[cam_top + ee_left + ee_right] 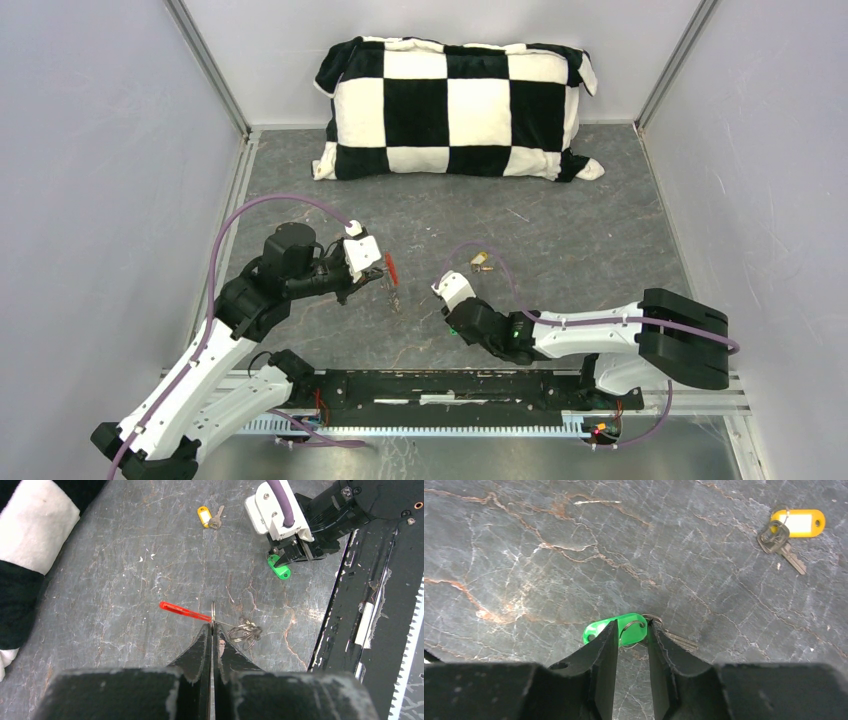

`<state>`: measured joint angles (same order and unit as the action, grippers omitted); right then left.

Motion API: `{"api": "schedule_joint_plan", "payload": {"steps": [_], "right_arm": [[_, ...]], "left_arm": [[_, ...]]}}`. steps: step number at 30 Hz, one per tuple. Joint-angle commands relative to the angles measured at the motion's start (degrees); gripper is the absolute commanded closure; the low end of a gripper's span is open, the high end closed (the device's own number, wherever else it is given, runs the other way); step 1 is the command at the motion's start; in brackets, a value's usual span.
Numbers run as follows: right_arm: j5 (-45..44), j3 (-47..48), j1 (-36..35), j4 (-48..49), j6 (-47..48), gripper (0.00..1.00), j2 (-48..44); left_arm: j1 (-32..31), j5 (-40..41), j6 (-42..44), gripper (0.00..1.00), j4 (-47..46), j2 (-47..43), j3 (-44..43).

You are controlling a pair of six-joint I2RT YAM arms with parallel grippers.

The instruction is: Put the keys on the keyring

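Note:
The keyring stands edge-on as a thin silver ring (213, 611), with its red tag (182, 611) to the left and its chain links (245, 630) hanging in the air. My left gripper (212, 625) is shut on that ring, and it shows at centre left from above (380, 277). The green-headed key (596, 628) lies on the grey floor. My right gripper (632, 625) is low over it, fingers open to either side of its small ring. The yellow-headed key (796, 527) lies apart, up and to the right, also visible from above (482, 262).
A black-and-white checked pillow (455, 105) lies at the back of the floor. White walls close in the left and right sides. A black rail (450, 390) runs along the near edge between the arm bases. The right arm's wrist (300, 520) is close to my left gripper.

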<state>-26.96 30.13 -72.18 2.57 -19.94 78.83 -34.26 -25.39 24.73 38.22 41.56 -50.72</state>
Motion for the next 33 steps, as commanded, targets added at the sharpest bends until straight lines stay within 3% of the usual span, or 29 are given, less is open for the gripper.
{"api": "schedule_joint_plan", "payload": {"steps": [1, 7, 15, 18, 26, 33], "right_arm": [[-4.36, 1.17, -0.45, -0.94, -1.28, 0.67, -1.02], [-3.8, 0.16, -0.76, -1.07, -2.57, 0.69, -1.45], [-5.19, -1.89, -1.02, -0.66, -4.05, 0.86, -5.15], [-5.48, -2.61, -0.97, -0.55, -4.23, 0.87, -5.87], [-3.63, -2.62, -1.08, -0.11, -5.17, 0.66, -5.04], [-3.06, -3.67, -1.07, 0.51, -5.83, 0.67, -5.4]], "left_arm": [[-0.1, 0.32, -1.88, 0.98, -0.97, -0.87, -2.01], [-0.16, 0.08, -2.33, 0.98, -1.03, -0.65, -2.37], [-0.13, -0.01, -3.06, 0.98, -1.04, -0.74, -2.3], [-0.15, -0.23, -3.22, 0.98, -1.04, -0.7, -2.28], [-0.1, -0.19, -3.2, 0.98, -0.97, -0.6, -2.28], [-0.1, -0.27, -3.2, 0.98, -0.97, -0.69, -2.2]]}}
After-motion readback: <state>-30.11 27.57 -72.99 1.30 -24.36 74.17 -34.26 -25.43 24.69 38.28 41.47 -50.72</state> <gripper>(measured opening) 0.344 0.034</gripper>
